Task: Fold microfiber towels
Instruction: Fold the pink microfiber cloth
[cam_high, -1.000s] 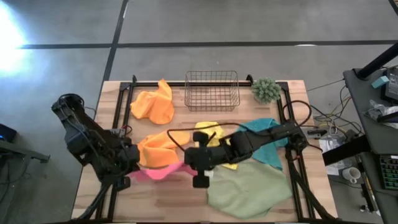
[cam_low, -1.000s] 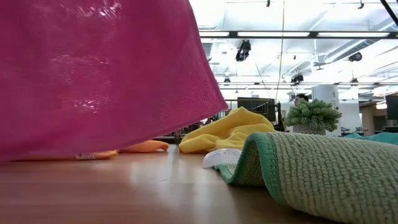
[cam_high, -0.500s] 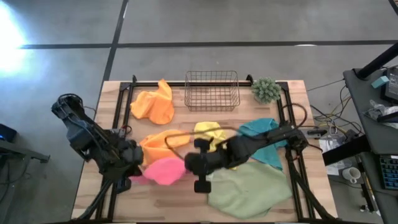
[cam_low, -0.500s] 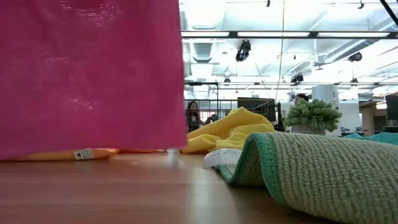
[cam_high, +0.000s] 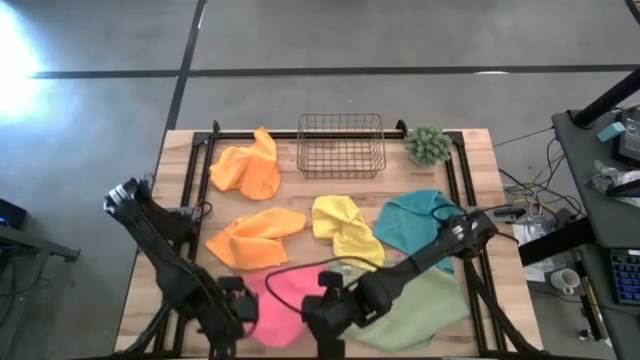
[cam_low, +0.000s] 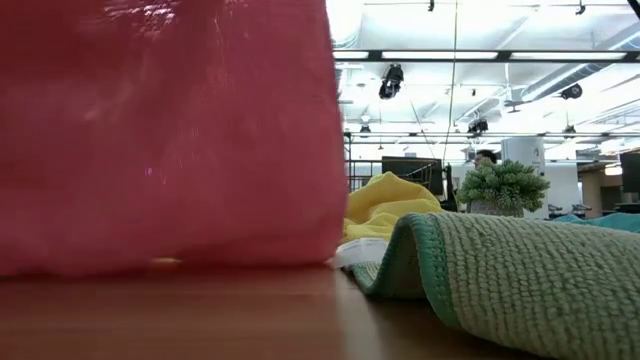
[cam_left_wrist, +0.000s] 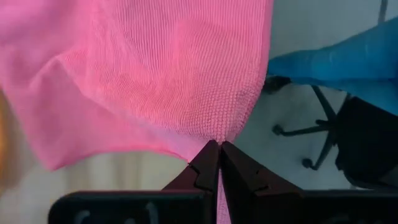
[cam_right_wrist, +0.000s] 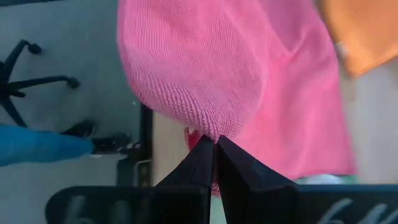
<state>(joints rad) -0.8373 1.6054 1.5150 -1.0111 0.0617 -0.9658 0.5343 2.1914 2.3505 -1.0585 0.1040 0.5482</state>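
A: We are looking down on the wooden table (cam_high: 150, 290), and the light green towel (cam_high: 425, 305) is lying at about five o'clock, the biggest cloth there.

B: We are also seeing the pink towel (cam_high: 285, 305) hanging at six o'clock near the front edge, stretched between both arms. In the low view it is filling roughly the left half of the picture as a pink sheet.

A: The left gripper (cam_high: 243, 307) is pinching the pink towel's left corner, its fingers (cam_left_wrist: 208, 165) clenched tight on the cloth. The right gripper (cam_high: 318, 308) is grasping the other corner, its fingers (cam_right_wrist: 205, 162) pressed together on the fabric.

B: The teal towel (cam_high: 415, 220) is lying at three o'clock, touching the light green one. The yellow towel (cam_high: 343, 228) is bunching near the centre, just beside the teal.

A: One orange towel (cam_high: 255, 238) is sitting at nine o'clock; the other orange towel (cam_high: 248, 168) is crumpling at eleven o'clock.

B: The wire basket (cam_high: 340, 145) is standing at twelve o'clock, and the small plant (cam_high: 428, 145) is sitting at one o'clock.
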